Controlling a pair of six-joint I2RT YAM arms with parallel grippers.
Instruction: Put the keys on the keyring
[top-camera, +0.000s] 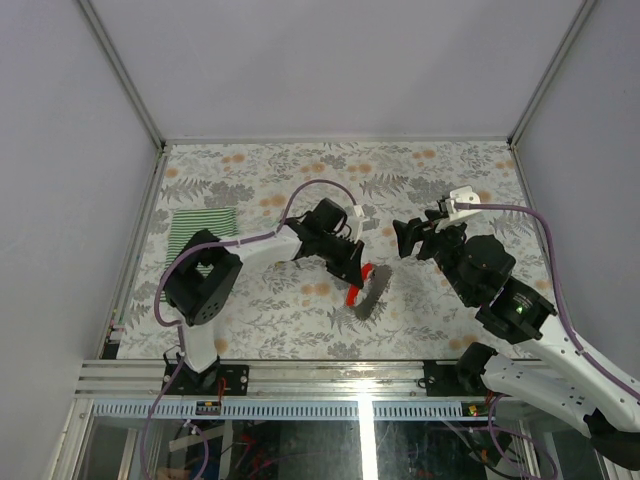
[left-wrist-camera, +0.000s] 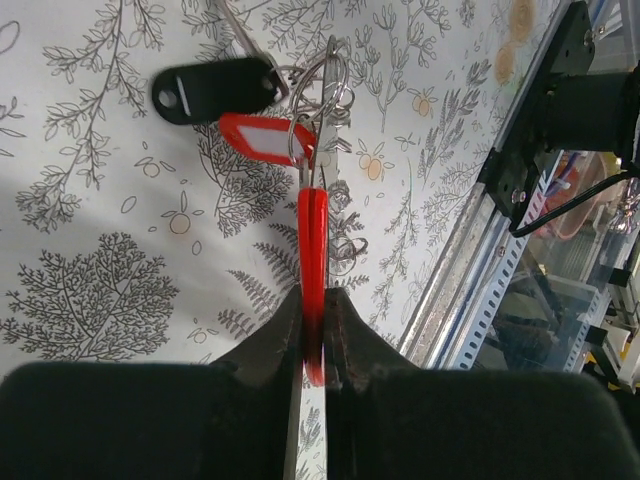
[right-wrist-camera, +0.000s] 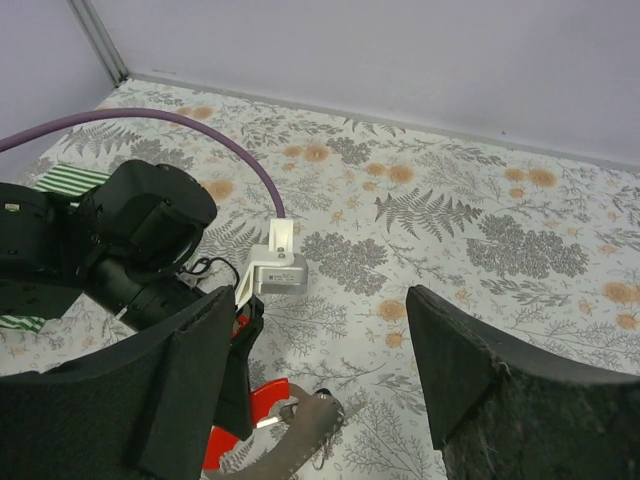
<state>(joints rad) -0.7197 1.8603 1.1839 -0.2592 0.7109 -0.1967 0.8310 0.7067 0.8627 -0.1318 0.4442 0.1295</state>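
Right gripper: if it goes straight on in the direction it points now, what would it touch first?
Probably the back wall; the open right gripper faces it. Depth is unclear.

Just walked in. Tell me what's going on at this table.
The left tool is shut on a thin red tag, seen edge-on over the flowered table. At the tag's far end sit a metal ring, a black tag, a second red tag with a white label, and what looks like a key. The right tool is open and empty, facing the back wall from the right side.
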